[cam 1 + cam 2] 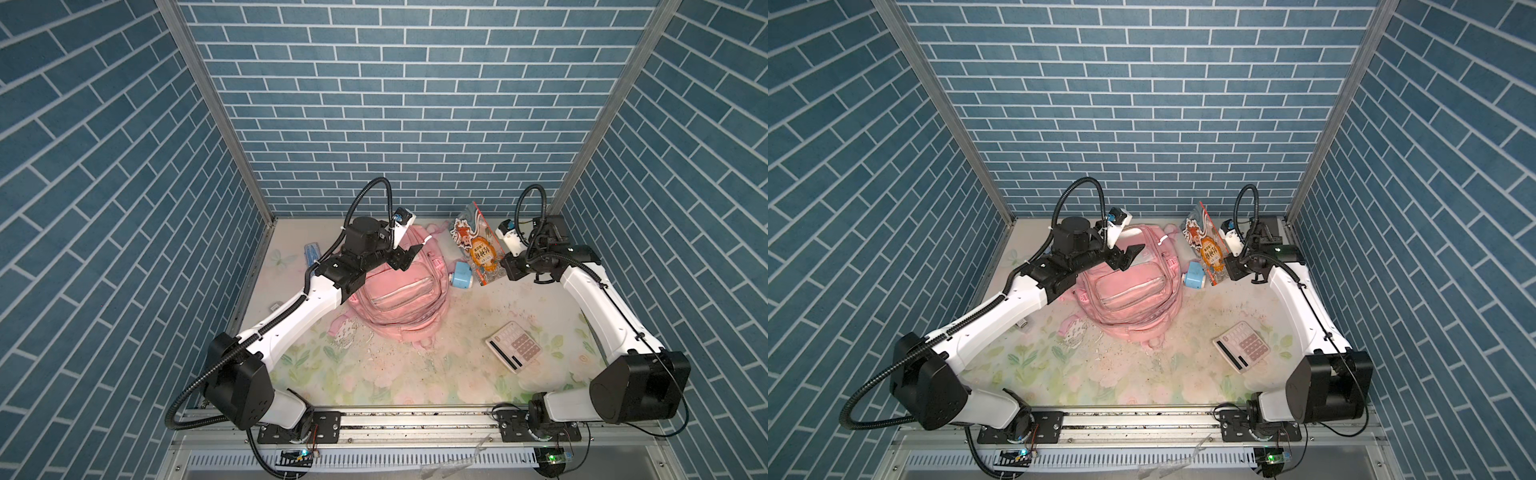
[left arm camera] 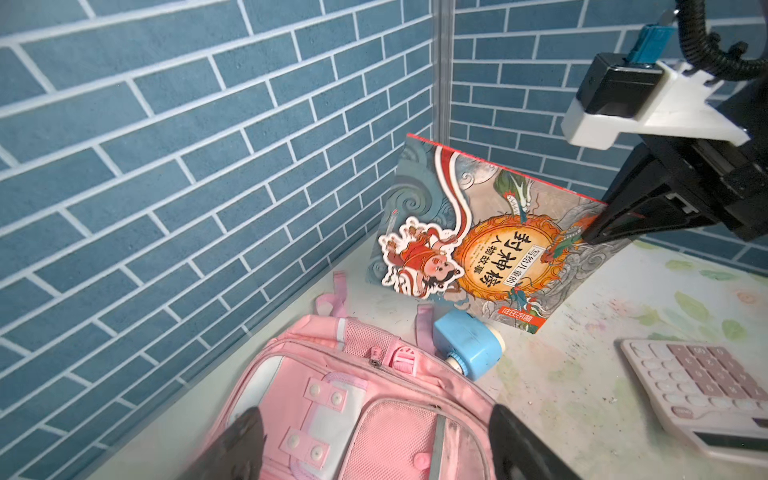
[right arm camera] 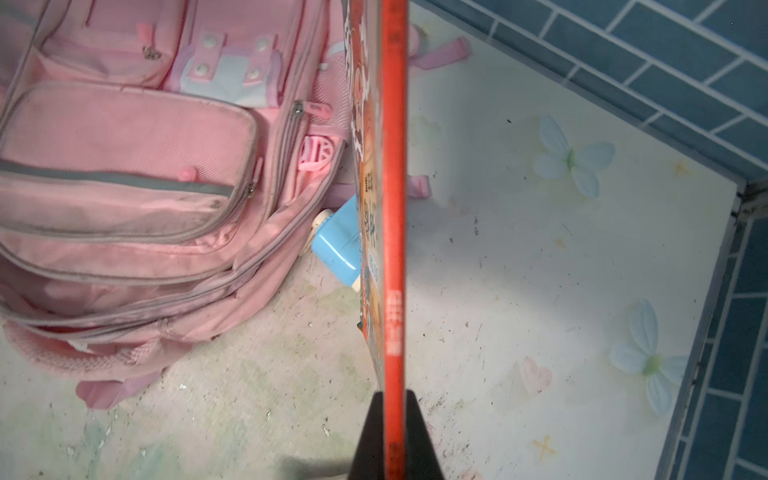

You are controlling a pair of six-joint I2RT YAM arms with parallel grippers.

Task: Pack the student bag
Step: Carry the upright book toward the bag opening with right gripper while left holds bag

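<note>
One book (image 2: pixel 490 249) is clamped in the right gripper (image 2: pixel 598 232) beside the bag (image 1: pixel 399 299); the left gripper (image 1: pixel 405 257), spread above it, probably takes the book next.

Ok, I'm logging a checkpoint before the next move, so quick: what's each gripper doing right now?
Left gripper: open, holding nothing, above the student bag.
Right gripper: closed on the book, at its red spine.
</note>
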